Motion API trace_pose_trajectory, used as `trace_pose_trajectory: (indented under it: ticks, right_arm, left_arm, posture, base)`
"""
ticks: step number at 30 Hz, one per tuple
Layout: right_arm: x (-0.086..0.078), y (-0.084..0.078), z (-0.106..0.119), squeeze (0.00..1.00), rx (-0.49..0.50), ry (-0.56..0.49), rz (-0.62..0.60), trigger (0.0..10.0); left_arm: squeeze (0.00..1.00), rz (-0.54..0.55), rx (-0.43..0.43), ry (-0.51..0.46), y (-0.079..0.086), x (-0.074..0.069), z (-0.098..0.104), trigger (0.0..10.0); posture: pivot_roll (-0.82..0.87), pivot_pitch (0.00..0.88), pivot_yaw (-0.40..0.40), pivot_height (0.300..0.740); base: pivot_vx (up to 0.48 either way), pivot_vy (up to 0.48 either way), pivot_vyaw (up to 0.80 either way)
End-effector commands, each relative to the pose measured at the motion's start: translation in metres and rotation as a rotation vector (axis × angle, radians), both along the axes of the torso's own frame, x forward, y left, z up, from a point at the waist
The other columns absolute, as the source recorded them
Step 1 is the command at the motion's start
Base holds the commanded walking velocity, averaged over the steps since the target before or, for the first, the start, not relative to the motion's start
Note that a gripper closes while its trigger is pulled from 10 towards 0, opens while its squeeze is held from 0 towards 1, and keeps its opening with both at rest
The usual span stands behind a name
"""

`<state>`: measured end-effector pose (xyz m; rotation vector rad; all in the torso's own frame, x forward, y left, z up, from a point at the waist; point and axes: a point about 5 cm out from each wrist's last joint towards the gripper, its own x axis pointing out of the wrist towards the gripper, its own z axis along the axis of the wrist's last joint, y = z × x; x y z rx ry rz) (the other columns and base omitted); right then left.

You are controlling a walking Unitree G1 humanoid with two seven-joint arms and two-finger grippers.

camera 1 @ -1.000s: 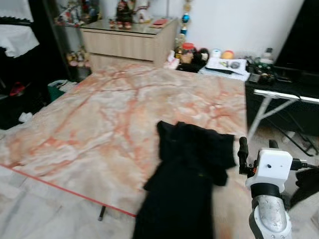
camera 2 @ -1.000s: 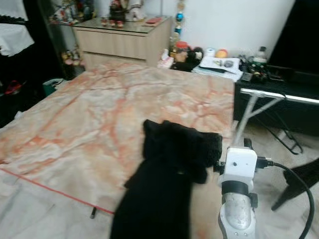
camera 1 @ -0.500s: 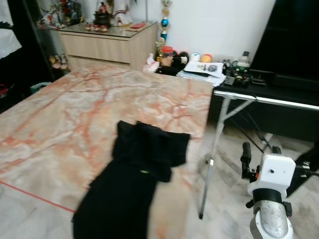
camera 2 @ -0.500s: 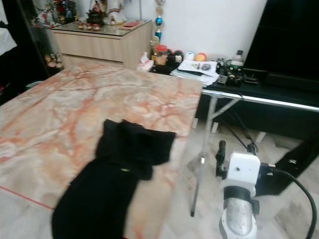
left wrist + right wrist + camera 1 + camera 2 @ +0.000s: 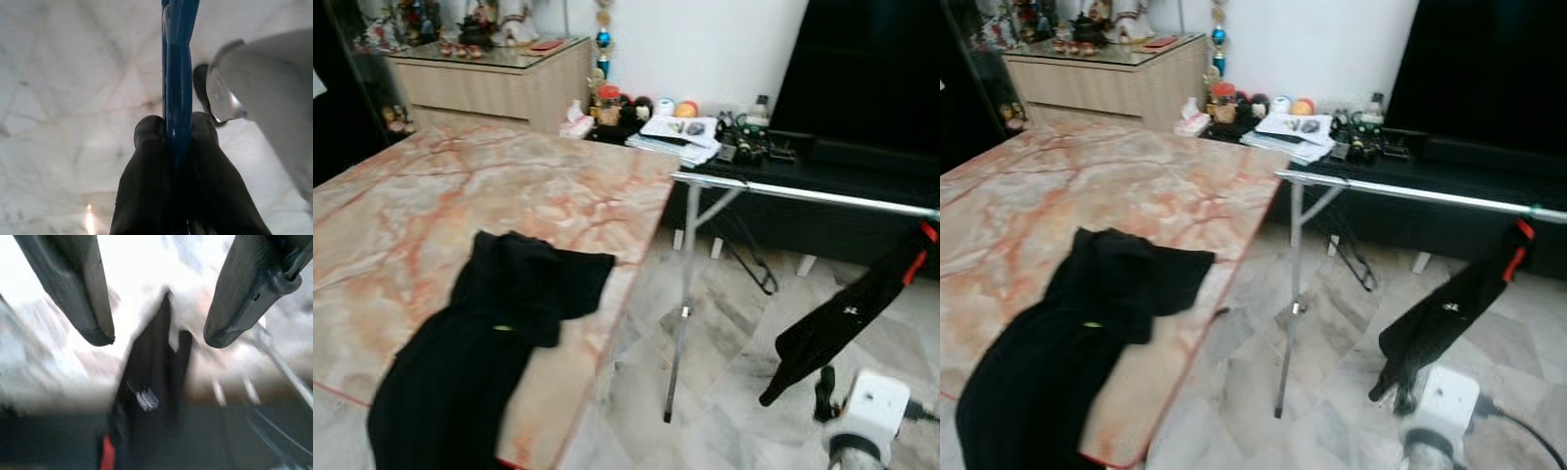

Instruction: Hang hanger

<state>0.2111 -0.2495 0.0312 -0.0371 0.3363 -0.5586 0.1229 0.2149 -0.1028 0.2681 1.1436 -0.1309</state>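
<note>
A blue hanger [image 5: 178, 73] is clamped between the black fingers of my left gripper [image 5: 177, 129], above pale marble floor. A silver clothes rail [image 5: 803, 191] runs across on thin legs to the right of the table. A black garment [image 5: 842, 323] hangs from the rail's right end. My right gripper [image 5: 159, 338] is open and points at that hanging garment from below. Its white wrist housing [image 5: 873, 406] shows low at the right.
A table with a marble-patterned top [image 5: 460, 196] lies on the left, a black garment [image 5: 480, 333] sprawled near its corner. Behind stand a wooden dresser [image 5: 489, 83] and a low black table [image 5: 773, 157] with clutter. Marble floor [image 5: 724, 333] lies under the rail.
The whole view has swung to the right: the table slid left and the rail with the hanging black garment came into sight. My right wrist now sits lower in the picture.
</note>
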Motion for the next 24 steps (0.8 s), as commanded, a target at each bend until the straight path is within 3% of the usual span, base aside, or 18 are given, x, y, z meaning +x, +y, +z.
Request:
trace_pose_trajectory:
  ticks: [1,6,10,16,24]
  right_arm:
    - [0.002,0.007,-0.014,0.0,0.065,0.027,0.01,10.0]
    - [-0.004,0.01,-0.05,0.0,0.183,0.143,-0.023,10.0]
    - [-0.006,0.013,-0.062,0.0,0.205,0.179,-0.016,10.0]
    - [-0.012,0.02,-0.081,0.0,0.223,0.264,0.027,10.0]
    - [-0.014,0.02,-0.088,0.0,0.231,0.285,0.024,10.0]
  left_arm:
    - [0.0,0.001,0.015,0.013,0.006,-0.004,0.0,10.0]
    - [0.0,0.007,0.022,0.019,0.014,-0.007,0.001,10.0]
    - [0.0,0.009,0.028,0.023,0.02,-0.01,0.002,10.0]
    - [0.0,0.015,0.038,0.03,0.03,-0.015,0.003,10.0]
    - [0.0,-0.007,0.014,0.026,0.003,-0.013,-0.003,10.0]
  posture:
    - [0.04,0.019,0.035,0.74]
    - [0.04,0.02,0.037,0.74]
    - [0.04,0.021,0.041,0.74]
    - [0.04,0.019,0.045,0.74]
    - [0.04,0.019,0.049,0.74]
  base:
    - [0.0,-0.394,0.0]
    - [0.0,-0.397,-0.6]
    - [0.0,-0.398,-0.51]
    - [0.0,-0.398,0.0]
    - [0.0,-0.397,0.0]
